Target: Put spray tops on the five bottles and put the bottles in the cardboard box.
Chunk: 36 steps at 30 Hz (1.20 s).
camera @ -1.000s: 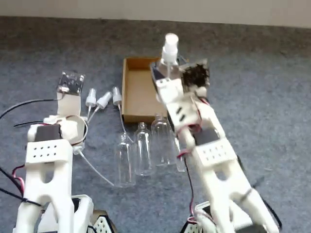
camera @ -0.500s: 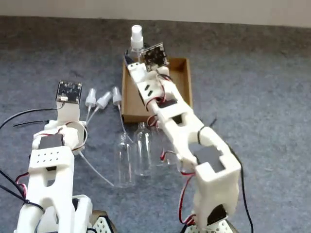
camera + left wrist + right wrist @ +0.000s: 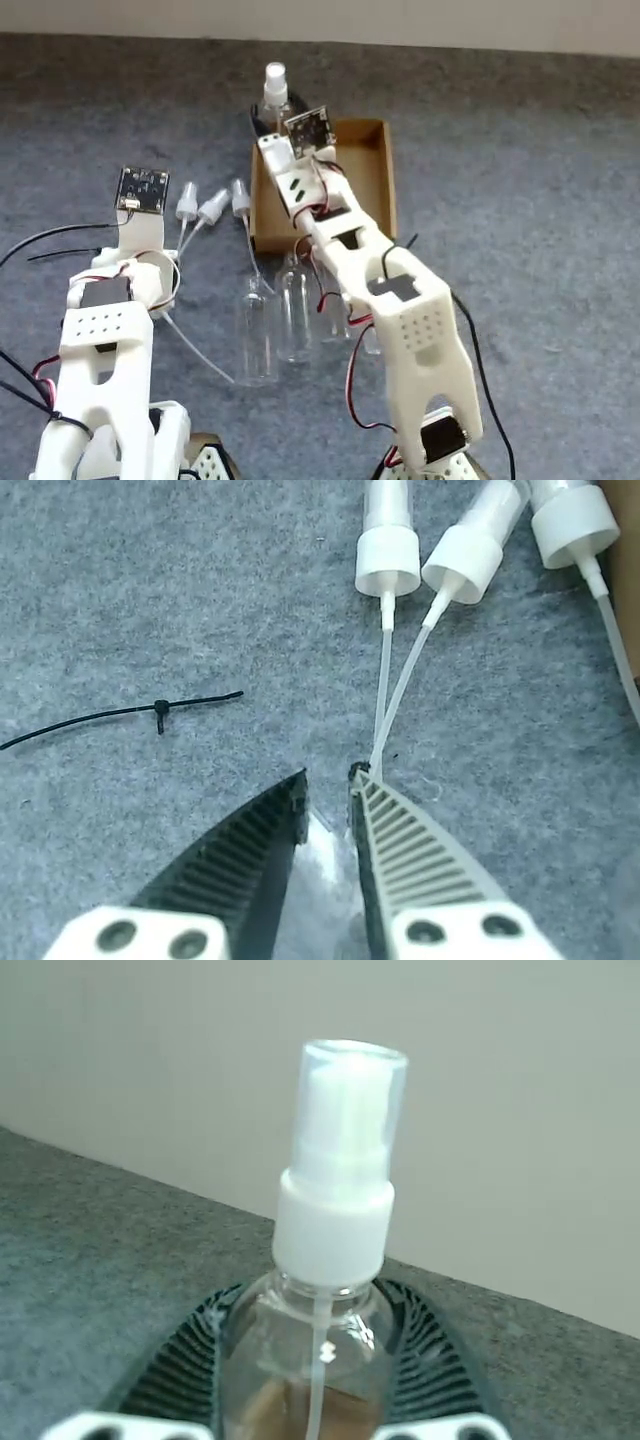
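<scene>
Nearest the arm bases, uncapped bottles (image 3: 257,335) lie on grey carpet (image 3: 520,200), beyond them the left gripper (image 3: 328,785), its jaws narrowly parted, hovers by three loose spray tops (image 3: 388,565), and farthest off the right gripper (image 3: 312,1295) clamps a capped bottle (image 3: 335,1220) upright at the far corner of the cardboard box (image 3: 375,180).

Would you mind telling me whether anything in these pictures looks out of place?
A black cable tie lies loose on the grey carpet near the three spray tops; it is no part of the bottling task. Nothing looks spilled or broken.
</scene>
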Each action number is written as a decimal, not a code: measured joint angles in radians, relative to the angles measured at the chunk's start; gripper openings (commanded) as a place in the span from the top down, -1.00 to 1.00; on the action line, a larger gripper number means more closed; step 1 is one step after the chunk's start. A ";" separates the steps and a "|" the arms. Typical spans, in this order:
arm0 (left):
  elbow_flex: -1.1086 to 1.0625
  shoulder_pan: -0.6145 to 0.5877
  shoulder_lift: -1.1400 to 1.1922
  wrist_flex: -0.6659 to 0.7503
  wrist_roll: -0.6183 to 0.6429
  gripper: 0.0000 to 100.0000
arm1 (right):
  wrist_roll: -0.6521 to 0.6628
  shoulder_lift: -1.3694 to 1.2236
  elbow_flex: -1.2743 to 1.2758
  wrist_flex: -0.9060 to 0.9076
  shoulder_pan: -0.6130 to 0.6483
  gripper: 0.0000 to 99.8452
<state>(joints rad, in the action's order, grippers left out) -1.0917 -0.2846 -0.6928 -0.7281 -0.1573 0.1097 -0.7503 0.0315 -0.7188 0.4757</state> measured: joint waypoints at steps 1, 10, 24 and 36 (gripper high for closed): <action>0.000 0.000 0.000 0.000 0.000 0.84 | 0.000 -0.012 0.000 -0.014 0.000 0.99; 0.000 0.000 0.000 0.000 0.000 0.84 | 0.000 -0.054 -0.008 -0.046 0.000 0.98; 0.000 0.000 0.000 0.000 0.000 0.84 | 0.055 -0.054 -0.008 -0.046 0.002 0.66; 0.000 0.000 0.000 0.000 0.000 0.84 | 0.092 -0.052 -0.051 0.063 0.002 0.66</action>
<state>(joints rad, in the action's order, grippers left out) -1.0917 -0.2846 -0.6928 -0.7281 -0.1573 0.2018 -0.8025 -0.0192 -0.6559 0.4772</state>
